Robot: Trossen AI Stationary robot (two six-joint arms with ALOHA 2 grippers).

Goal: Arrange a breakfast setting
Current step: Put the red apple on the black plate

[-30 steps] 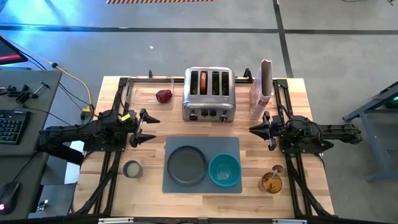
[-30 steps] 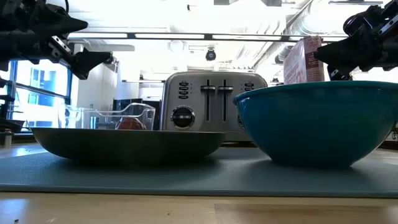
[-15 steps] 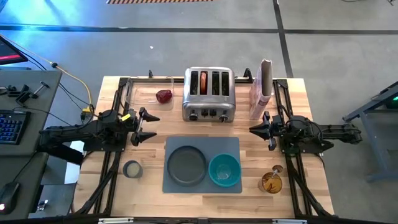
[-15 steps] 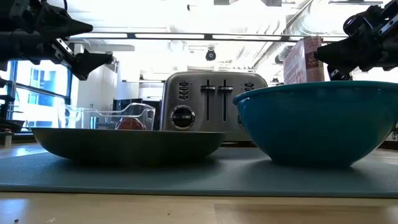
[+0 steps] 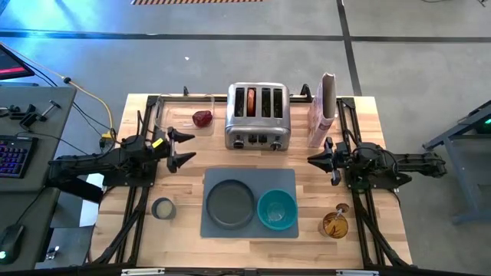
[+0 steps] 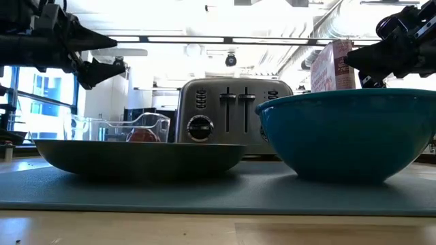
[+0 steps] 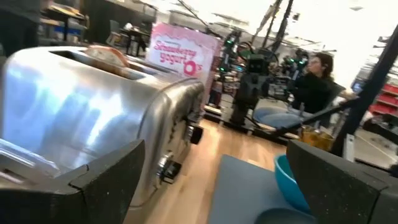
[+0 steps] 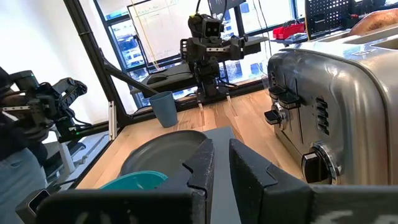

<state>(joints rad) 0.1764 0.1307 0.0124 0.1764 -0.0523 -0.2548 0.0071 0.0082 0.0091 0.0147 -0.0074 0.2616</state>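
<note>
Above the table, the wide-open, empty left gripper [image 5: 178, 149] is angling toward the dark-red food lump [image 5: 202, 118], soft and best pinched across its middle, while well above the tabletop the closed, empty right gripper [image 6: 354, 64] is hovering.

Both arms are matte black, built of blocky jointed segments. The left gripper [image 5: 179, 148] has two tapering, pointed black fingers and a small yellow tag just behind them. The right gripper [image 5: 322, 159] is black too, its flat fingers [image 8: 200, 163] speckled and square-edged.
</note>
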